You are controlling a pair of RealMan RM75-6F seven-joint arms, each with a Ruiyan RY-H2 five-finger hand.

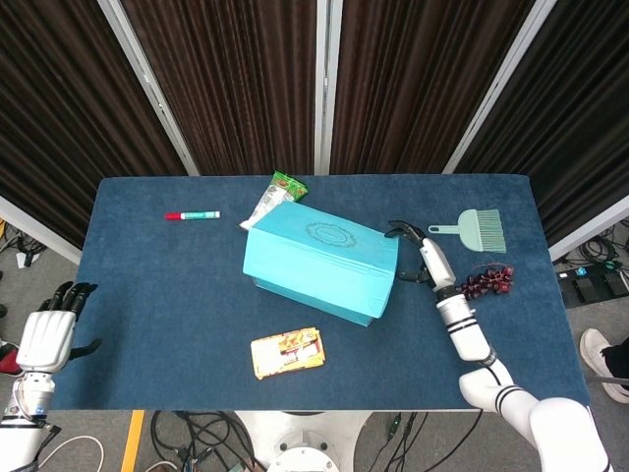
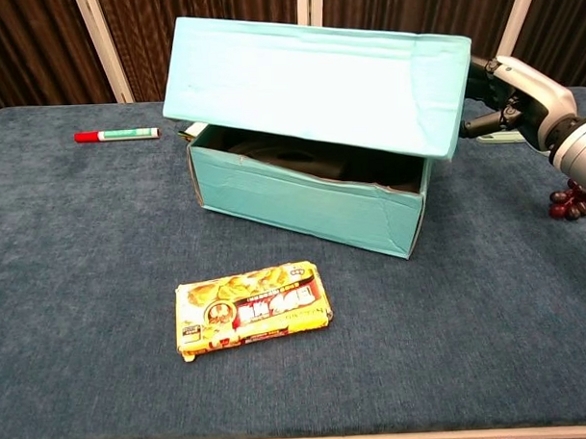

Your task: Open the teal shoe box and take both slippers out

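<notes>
Right hand (image 2: 519, 88) is cased in glossy white shell with black fingers (image 1: 403, 230); a ringed white-grey wrist and white forearm are attached. Left hand (image 1: 49, 329) is built alike: white back, black fingers, white wrist.

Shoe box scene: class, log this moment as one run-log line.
shoe box: lid raised | right robot hand: grips lid edge | left robot hand: off table, empty | slippers: not out

We see the shoe box (image 1: 319, 270) at the centre of the counter (image 1: 147, 324), a marker (image 1: 192, 214) at upper left, a snack packet (image 1: 287, 353) below the box, and a brush (image 1: 476, 229) above grapes (image 1: 486, 282) at right.
</notes>
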